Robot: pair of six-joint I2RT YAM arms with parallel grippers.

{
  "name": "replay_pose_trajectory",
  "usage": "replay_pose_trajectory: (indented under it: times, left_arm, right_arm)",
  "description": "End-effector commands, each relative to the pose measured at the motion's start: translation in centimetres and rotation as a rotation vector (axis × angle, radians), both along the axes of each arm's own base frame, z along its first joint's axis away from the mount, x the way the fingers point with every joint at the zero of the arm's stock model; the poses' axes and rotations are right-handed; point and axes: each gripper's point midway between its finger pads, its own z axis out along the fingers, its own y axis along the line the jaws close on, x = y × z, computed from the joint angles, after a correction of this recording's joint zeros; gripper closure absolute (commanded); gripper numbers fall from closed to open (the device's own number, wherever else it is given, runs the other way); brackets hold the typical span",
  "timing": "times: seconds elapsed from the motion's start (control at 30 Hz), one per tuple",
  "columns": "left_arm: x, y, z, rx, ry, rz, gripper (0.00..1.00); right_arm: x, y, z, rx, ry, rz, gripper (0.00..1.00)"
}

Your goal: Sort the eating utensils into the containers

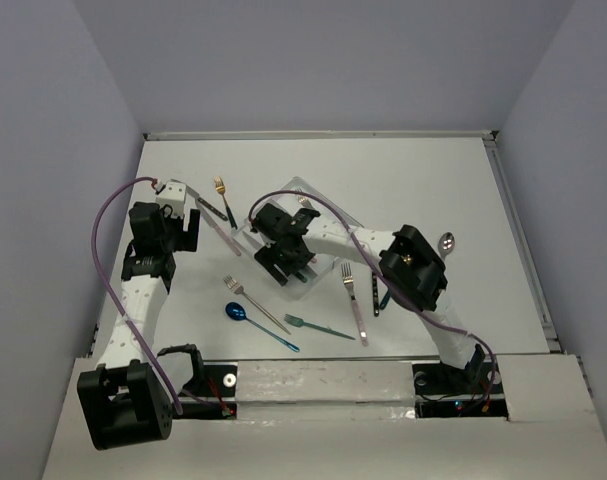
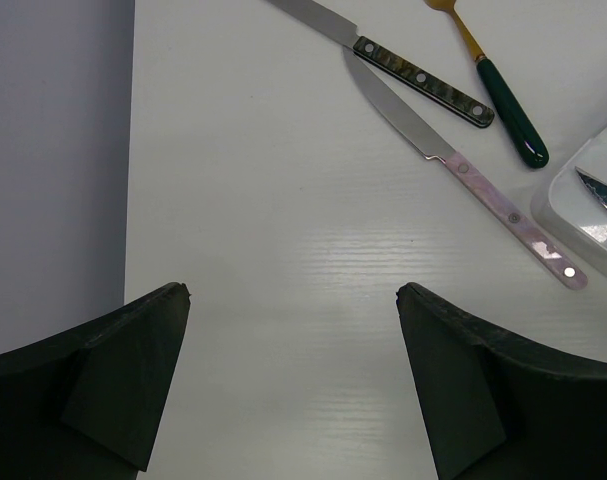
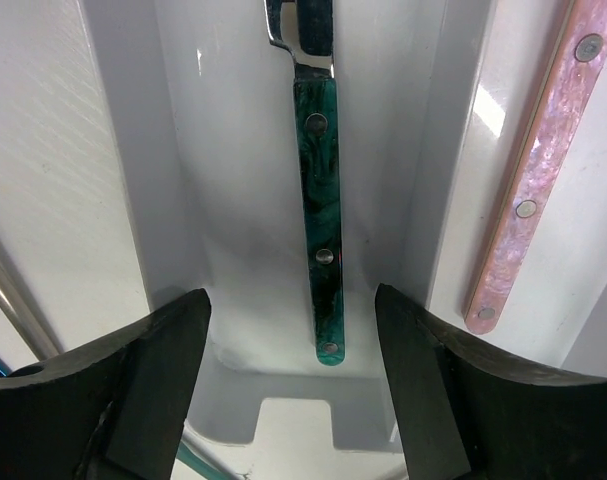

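Two end effectors were seen, both spread open and gripping nothing. The right end effector (image 3: 291,300) was hung over the tray (image 3: 438,200), fingers straddling a teal-handled piece (image 3: 318,200) that lay lengthwise in the leftmost compartment, untouched as far as could be told. A pink handle (image 3: 538,170) was parked in the compartment to its right.

The left end effector (image 2: 293,295) was held above bare tabletop (image 2: 283,200). The pink knife (image 2: 463,175) lay ahead and to its right, just beside the tray corner, long axis slanted across the finger line, so a wrist turn would probably be needed. A dark knife (image 2: 403,68) and gold fork (image 2: 503,105) lay beyond it. The left arm was judged nearer to these. The loose pieces on the near tabletop, like the blue spoon (image 1: 245,315), were better left to the right arm.

No brand or writing could be read anywhere.
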Motion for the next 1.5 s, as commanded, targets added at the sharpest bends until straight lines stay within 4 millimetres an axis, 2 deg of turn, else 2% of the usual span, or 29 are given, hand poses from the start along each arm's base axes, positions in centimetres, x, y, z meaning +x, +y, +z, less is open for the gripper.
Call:
replay_pose_trajectory:
  times: [0.0,0.2,0.23,0.4,0.67,0.73,1.2,1.4,1.47]
  left_arm:
    - [0.3,0.1,0.7,0.014,-0.036,-0.008,0.01]
    - [0.3,0.1,0.7,0.016,-0.036,-0.007,0.01]
    - [0.3,0.1,0.7,0.016,-0.036,-0.007,0.01]
    - [0.3,0.1,0.6,0.015,-0.033,-0.009,0.01]
    - [0.3,0.0,0.6,0.015,-0.034,-0.012,0.01]
    - [0.3,0.0,0.6,0.015,-0.034,-0.014,0.01]
    - [0.5,-0.2,0.4,0.014,-0.027,-0.032,0.01]
    - [1.7,-0.2,-0.2,-0.001,0.01,-0.039,0.01]
    - [2.6,-0.3,0.3,-0.011,0.006,-0.042,0.03]
  right_arm:
    - [1.6,-1.5,-3.6,-0.05,0.003,-0.025,0.2]
    - [1.5,-2.1,-4.5,-0.076,0.001,-0.033,0.18]
    - [1.6,-2.2,-4.6,-0.083,-0.005,-0.036,0.14]
    - [1.9,-2.1,-4.1,-0.074,-0.023,-0.033,0.14]
    - [3.6,-1.1,-0.2,-0.02,-0.115,-0.026,0.18]
    - [3.7,-1.0,0.2,-0.013,-0.122,-0.017,0.18]
    - [4.8,0.7,6.6,0.106,-0.211,0.007,0.22]
    - [5.3,1.6,8.6,0.148,-0.237,0.026,0.23]
    - [5.5,1.8,8.9,0.152,-0.247,0.024,0.24]
